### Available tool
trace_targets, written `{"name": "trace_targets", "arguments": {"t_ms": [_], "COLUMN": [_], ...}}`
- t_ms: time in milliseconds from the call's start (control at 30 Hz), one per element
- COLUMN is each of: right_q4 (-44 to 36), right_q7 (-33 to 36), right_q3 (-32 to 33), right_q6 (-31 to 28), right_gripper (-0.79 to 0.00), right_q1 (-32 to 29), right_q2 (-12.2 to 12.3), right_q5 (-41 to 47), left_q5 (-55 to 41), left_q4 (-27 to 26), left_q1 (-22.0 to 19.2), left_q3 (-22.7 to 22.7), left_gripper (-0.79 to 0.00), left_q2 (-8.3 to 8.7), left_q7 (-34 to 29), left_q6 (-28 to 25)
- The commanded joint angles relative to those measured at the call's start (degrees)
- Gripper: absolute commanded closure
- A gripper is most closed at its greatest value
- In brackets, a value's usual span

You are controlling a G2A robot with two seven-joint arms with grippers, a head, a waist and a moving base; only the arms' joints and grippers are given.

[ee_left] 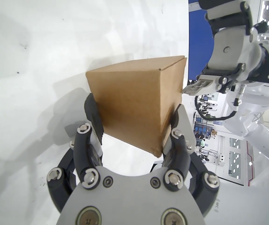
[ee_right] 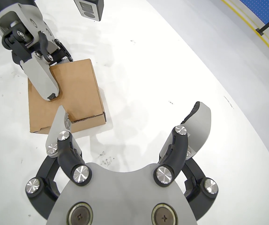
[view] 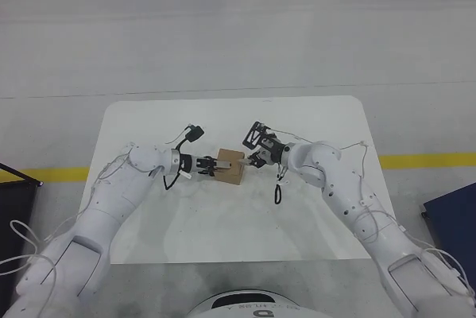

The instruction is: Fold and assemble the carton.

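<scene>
Left gripper [ee_left: 134,108]: clamped on the near end of the brown cardboard carton [ee_left: 129,104].
Right gripper [ee_right: 129,108]: spread wide; one fingertip is pressed to the carton's opposite end.
Carton: folded shut, held by the left gripper at mid-table.
Surface: white table [view: 301,230].

We see a white bench [view: 222,230] with rounded corners, its top flecked with small dark specks, standing on a pale grey floor [view: 238,48]. A yellow line [view: 436,160] runs across the floor and shows on either side of the bench. A blue panel [view: 464,211] stands near the bench's right side, and a dark frame [view: 3,199] near its left. Past the bench's edge we make out a bright, evenly lit hall [ee_left: 218,127], its details too small to tell.
</scene>
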Motion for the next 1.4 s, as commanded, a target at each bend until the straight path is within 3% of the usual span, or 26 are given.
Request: {"name": "trace_targets", "arguments": {"t_ms": [0, 100, 200, 367, 467, 533, 600, 633, 667, 800, 933, 1367], "right_q4": [0.5, 0.5, 0.0, -2.2, -4.4, -6.4, -8.8, -9.8, -10.7, -11.9, -9.1, 0.2], "right_q7": [-0.2, -1.5, -2.7, -4.8, -7.0, -9.2, -10.9, -10.9, -10.7, -8.2, -6.4, -1.3], "right_q3": [0.1, 0.6, 1.5, 3.8, 5.9, 7.7, 9.2, 9.8, 10.0, 7.8, 3.9, -4.2], "right_q6": [0.2, 0.5, 1.1, 0.4, -1.1, -3.7, -7.4, -8.3, -9.0, -9.7, -9.3, -7.7], "right_gripper": [-0.785, -0.785, -0.785, -0.782, -0.736, -0.61, -0.289, -0.052, 0.0, 0.0, 0.0, 0.0], "right_q1": [0.2, 0.2, -0.3, -1.9, -3.7, -5.1, -6.9, -7.7, -8.3, -8.3, -5.7, 1.5], "right_q2": [-0.1, -0.1, 0.1, 0.8, 1.3, 1.8, 2.4, 2.7, 2.9, 2.7, 1.6, -1.5], "right_q5": [0.3, 0.5, 0.3, 0.4, 1.8, 3.5, 3.7, 3.3, 2.9, 2.2, 3.6, 6.0], "left_q5": [0.2, 0.3, -0.8, -5.4, -6.1, -6.9, -8.1, -8.6, -9.2, -11.5, -12.4, -12.4], "left_q4": [-0.2, -0.5, -0.9, -2.0, -2.9, -4.0, -5.9, -7.3, -8.7, -14.6, -18.4, -18.6], "left_q1": [0.1, 0.2, 0.6, 1.0, 1.4, 2.1, 3.3, 4.1, 5.1, 10.0, 13.9, 14.1], "left_q3": [0.0, 0.0, -0.4, -3.0, -5.8, -8.5, -11.7, -13.5, -15.3, -22.4, -27.4, -27.7], "left_gripper": [-0.65, -0.671, -0.785, -0.785, -0.785, -0.785, -0.785, -0.785, -0.785, -0.785, -0.785, -0.785], "left_q2": [0.01, 0.04, 0.09, 0.76, 1.77, 2.7, 3.76, 4.33, 4.9, 6.89, 8.35, 8.44], "left_q7": [0.0, 0.1, 0.1, -2.1, -1.5, -0.4, 0.3, 0.7, 1.3, 4.0, 4.4, 4.4], "left_q6": [0.1, 0.2, -0.3, -2.0, -3.2, -4.8, -7.1, -8.6, -10.1, -15.4, -15.4, -15.3]}}
